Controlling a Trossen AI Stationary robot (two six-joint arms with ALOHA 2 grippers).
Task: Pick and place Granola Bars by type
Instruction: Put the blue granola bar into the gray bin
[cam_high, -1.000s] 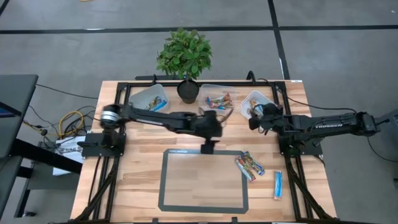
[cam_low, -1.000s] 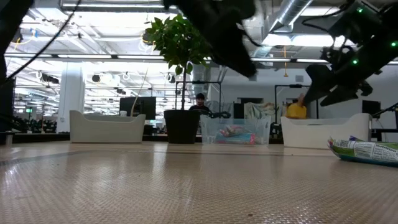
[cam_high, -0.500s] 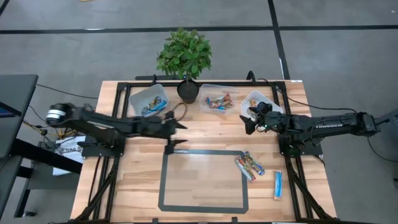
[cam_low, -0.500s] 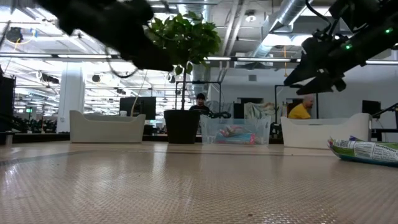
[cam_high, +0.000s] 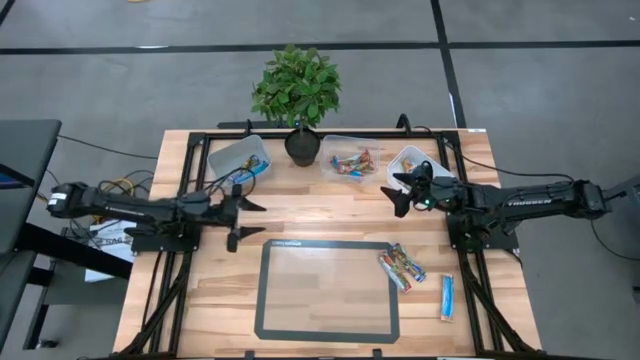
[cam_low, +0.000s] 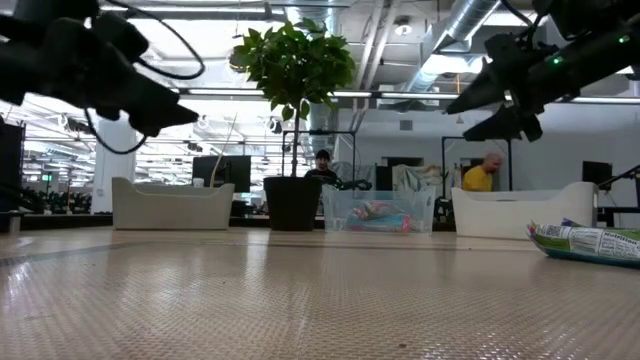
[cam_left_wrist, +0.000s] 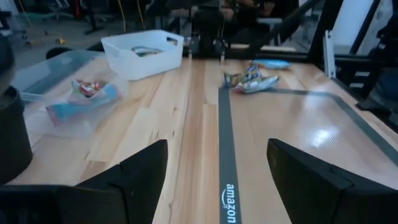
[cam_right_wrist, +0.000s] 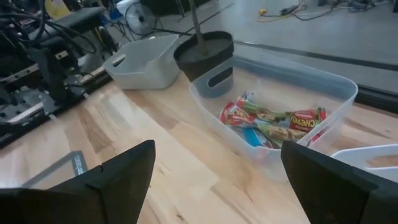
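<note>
Multicoloured granola bars (cam_high: 400, 267) and one blue-and-white bar (cam_high: 447, 296) lie flat on the table at the right, beside the black-outlined mat (cam_high: 325, 288). Several more bars lie in the clear tub (cam_high: 350, 160), also in the right wrist view (cam_right_wrist: 273, 123). Blue bars lie in the left white tub (cam_high: 240, 158). My left gripper (cam_high: 243, 222) is open and empty above the table, left of the mat's far corner. My right gripper (cam_high: 394, 196) is open and empty, just in front of the right white tub (cam_high: 412, 163).
A potted plant (cam_high: 298, 100) stands at the far edge between the left white tub and the clear tub. Black frame rails (cam_high: 190, 150) run along the table's sides. People show in the room beyond the table (cam_low: 487, 172).
My left gripper has swung from near the clear tub at the table's middle toward the left edge, staying above the table. My right gripper has shifted slightly toward the table's left, away from the right white tub. The bars have not moved.
</note>
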